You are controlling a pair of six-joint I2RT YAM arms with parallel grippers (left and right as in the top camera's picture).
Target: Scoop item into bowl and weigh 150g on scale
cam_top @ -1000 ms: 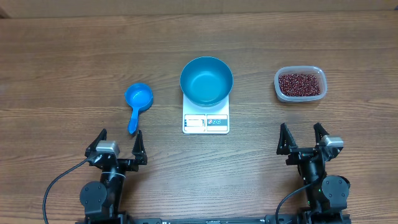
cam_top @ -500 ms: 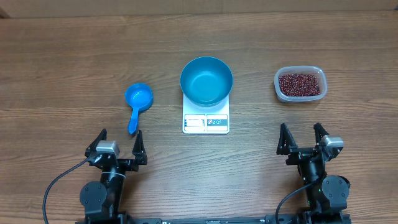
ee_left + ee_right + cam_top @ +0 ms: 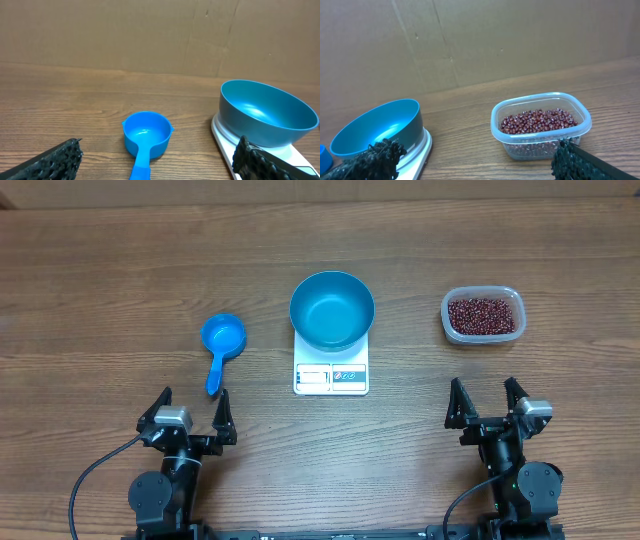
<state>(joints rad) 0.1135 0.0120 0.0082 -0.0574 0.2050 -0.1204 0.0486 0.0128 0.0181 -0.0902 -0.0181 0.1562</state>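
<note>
The empty blue bowl (image 3: 332,310) (image 3: 267,114) (image 3: 376,127) stands on the white scale (image 3: 331,376) (image 3: 222,140) (image 3: 415,152) at the table's middle. Dark red-brown beans (image 3: 484,315) (image 3: 538,121) fill a clear plastic tub (image 3: 483,294) (image 3: 542,144) at the right. A small blue scoop (image 3: 221,346) (image 3: 145,139) lies left of the scale, handle toward me. My left gripper (image 3: 190,408) (image 3: 157,162) is open and empty, short of the scoop's handle. My right gripper (image 3: 486,399) (image 3: 475,160) is open and empty, short of the tub.
A brown cardboard wall (image 3: 150,35) (image 3: 470,40) stands behind the wooden table (image 3: 100,270). Bare wood lies between the grippers and the objects.
</note>
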